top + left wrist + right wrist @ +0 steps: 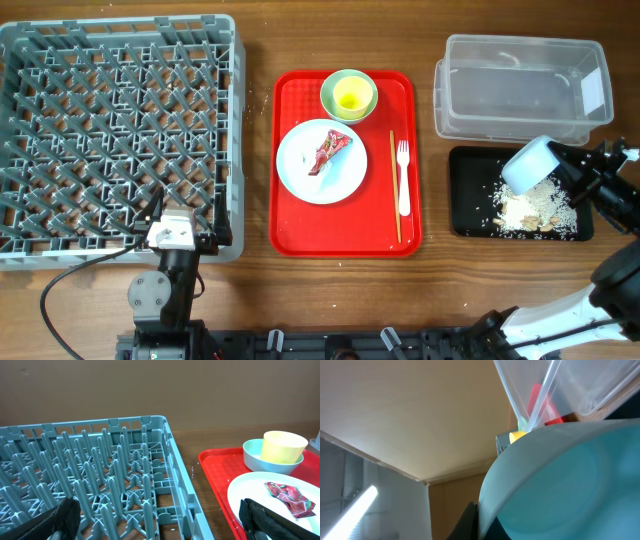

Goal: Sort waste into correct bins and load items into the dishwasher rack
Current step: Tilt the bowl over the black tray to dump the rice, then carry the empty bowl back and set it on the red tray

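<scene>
Holds the left gripper [190, 213] at the lower left of the overhead view, fingers [62, 520] spread wide, pointing toward the frame's top. Reaches in from the lower right with the right gripper [565, 170], clamped on the rim of the tilted small white bowl [530, 163].

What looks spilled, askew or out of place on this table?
The white bowl is tipped on its side in the right hand above the black tray, where rice scraps lie scattered. A crumpled red wrapper lies on the plate.
</scene>
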Action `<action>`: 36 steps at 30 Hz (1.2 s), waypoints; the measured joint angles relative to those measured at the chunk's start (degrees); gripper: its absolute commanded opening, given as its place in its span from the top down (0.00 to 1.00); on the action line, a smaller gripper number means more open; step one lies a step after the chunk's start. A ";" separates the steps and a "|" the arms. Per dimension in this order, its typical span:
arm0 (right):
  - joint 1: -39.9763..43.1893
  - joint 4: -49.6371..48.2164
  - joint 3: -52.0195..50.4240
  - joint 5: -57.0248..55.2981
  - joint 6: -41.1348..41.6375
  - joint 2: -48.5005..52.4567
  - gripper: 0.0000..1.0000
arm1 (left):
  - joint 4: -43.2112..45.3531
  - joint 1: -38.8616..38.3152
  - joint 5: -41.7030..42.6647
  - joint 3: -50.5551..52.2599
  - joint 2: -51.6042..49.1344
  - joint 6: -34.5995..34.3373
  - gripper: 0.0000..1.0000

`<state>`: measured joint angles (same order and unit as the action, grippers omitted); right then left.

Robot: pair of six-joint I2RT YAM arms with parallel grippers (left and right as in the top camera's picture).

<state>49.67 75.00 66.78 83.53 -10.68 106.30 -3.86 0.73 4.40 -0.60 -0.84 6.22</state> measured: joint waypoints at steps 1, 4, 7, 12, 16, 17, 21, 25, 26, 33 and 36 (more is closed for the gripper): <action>0.00 -0.74 0.00 0.02 -0.52 0.00 0.96 | 0.00 0.00 0.00 0.00 0.00 0.00 0.00; 0.00 4.31 0.09 -1.22 -2.71 0.00 0.96 | 0.00 0.00 0.00 0.00 0.00 0.00 0.00; -0.13 14.08 0.02 -2.60 -14.38 -0.39 0.95 | 0.00 0.00 0.00 0.00 0.00 0.00 0.00; -0.92 16.13 0.02 -7.19 -24.46 -6.49 0.95 | 0.00 0.00 0.00 0.00 0.00 0.00 0.00; -2.86 8.04 0.00 -13.92 -19.63 -15.21 0.95 | 0.00 0.00 0.00 0.00 0.00 0.00 0.00; -4.11 5.03 0.00 -17.27 -16.31 -17.70 0.95 | 0.00 0.00 -0.02 0.00 0.00 0.00 0.00; -14.16 -2.08 0.00 -32.48 -0.74 -28.61 0.95 | 0.00 0.00 0.00 0.00 0.00 0.00 0.00; -33.48 -3.41 0.00 -43.08 12.98 -37.83 0.96 | 0.00 0.00 0.00 0.00 0.00 0.00 0.00; -38.12 -3.61 0.00 -45.33 15.74 -38.62 0.96 | 0.00 0.00 0.00 0.00 0.00 0.00 0.00; -72.15 -5.22 0.00 -65.77 36.52 -38.40 0.96 | 0.00 0.00 0.00 0.00 0.00 0.00 0.00; -82.05 -9.55 0.00 -71.63 41.46 -35.78 0.95 | 0.00 0.00 0.00 0.00 0.00 0.00 0.00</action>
<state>-32.38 65.45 66.78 11.90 30.79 70.52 -3.86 0.73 4.40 -0.60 -0.84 6.22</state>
